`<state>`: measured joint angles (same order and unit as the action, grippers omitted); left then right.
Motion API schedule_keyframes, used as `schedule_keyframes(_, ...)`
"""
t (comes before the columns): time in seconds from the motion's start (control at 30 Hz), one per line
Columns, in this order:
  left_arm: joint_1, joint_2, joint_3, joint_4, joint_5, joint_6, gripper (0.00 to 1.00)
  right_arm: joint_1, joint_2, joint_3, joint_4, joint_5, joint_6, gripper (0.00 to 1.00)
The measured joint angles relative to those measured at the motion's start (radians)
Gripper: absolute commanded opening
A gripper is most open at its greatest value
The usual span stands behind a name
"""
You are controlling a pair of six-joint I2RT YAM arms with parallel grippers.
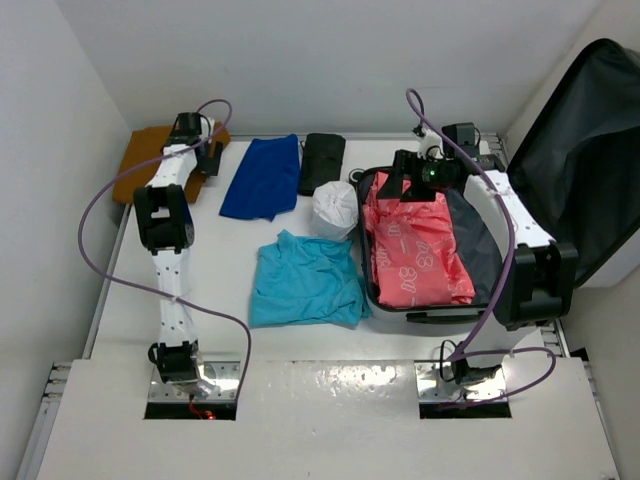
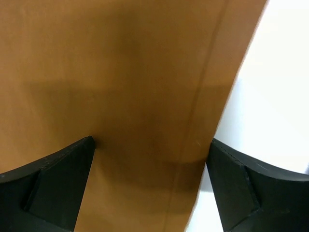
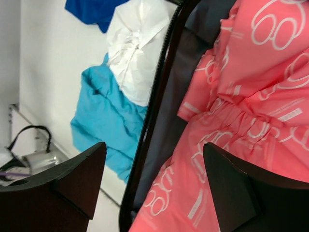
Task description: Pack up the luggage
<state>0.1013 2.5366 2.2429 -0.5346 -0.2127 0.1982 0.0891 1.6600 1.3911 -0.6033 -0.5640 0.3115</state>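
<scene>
The luggage (image 1: 482,245) is laid open on the right half of the table (image 1: 225,260), with its lid thrown back so that the lined tray can be filled. A pink printed garment (image 1: 415,250) is spread inside. Over that garment's far end the right gripper (image 3: 154,154) is held with its fingers apart and nothing between them. Left of the tray a teal shirt (image 1: 300,280) lies nearest, then a white bundle (image 1: 335,208), a blue cloth (image 1: 262,178) and a black pouch (image 1: 322,162). At the far-left corner the left gripper (image 2: 150,142) is poised, spread wide, over a brown garment (image 2: 120,72), which is probably to be picked up next.
</scene>
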Motion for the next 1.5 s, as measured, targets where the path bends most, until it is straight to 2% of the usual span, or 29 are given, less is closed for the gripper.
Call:
schedule_keyframes(0.1,0.026,0.031,0.054,-0.030,0.042,-0.034,0.91,0.000,0.011,0.042,-0.035,-0.026,0.010,0.81)
schedule_keyframes(0.13,0.035,0.035,0.061,-0.038,0.061,-0.045,0.87,0.000,0.015,0.056,-0.040,-0.035,0.012,0.81)
schedule_keyframes(0.17,0.043,0.039,0.066,-0.042,0.075,-0.054,0.76,0.000,0.019,0.072,-0.048,-0.046,0.016,0.81)
schedule_keyframes(0.37,0.056,0.052,0.096,-0.065,0.111,-0.087,0.51,0.000,0.029,0.097,-0.068,-0.094,0.037,0.81)
schedule_keyframes(0.43,0.056,0.065,0.120,-0.082,0.110,-0.098,0.48,0.001,0.032,0.097,-0.076,-0.105,0.041,0.80)
schedule_keyframes(0.47,0.056,0.069,0.129,-0.090,0.109,-0.103,0.29,0.002,0.035,0.097,-0.079,-0.111,0.042,0.80)
schedule_keyframes(0.57,0.056,0.073,0.137,-0.097,0.100,-0.121,0.04,0.011,0.038,0.097,-0.082,-0.131,0.047,0.80)
schedule_keyframes(0.6,0.056,0.071,0.134,-0.097,0.101,-0.124,0.00,0.014,0.038,0.097,-0.082,-0.138,0.046,0.80)
schedule_keyframes(0.77,0.063,0.018,0.053,-0.072,0.154,-0.121,0.00,0.058,0.038,0.097,-0.076,-0.152,0.055,0.82)
schedule_keyframes(0.87,0.080,-0.039,-0.015,-0.087,0.238,-0.121,0.00,0.090,0.036,0.083,-0.028,-0.150,0.113,0.89)
schedule_keyframes(1.03,0.113,-0.182,-0.204,-0.096,0.407,-0.140,0.00,0.184,-0.002,-0.060,0.208,-0.073,0.290,0.92)
schedule_keyframes(1.13,0.119,-0.275,-0.326,-0.111,0.493,-0.175,0.00,0.277,0.018,-0.084,0.308,-0.002,0.401,0.92)
schedule_keyframes(1.33,0.115,-0.417,-0.540,-0.091,0.640,-0.261,0.00,0.428,0.210,0.057,0.452,0.143,0.582,0.93)
schedule_keyframes(1.5,0.116,-0.542,-0.739,-0.043,0.731,-0.328,0.00,0.520,0.436,0.270,0.463,0.245,0.659,0.94)
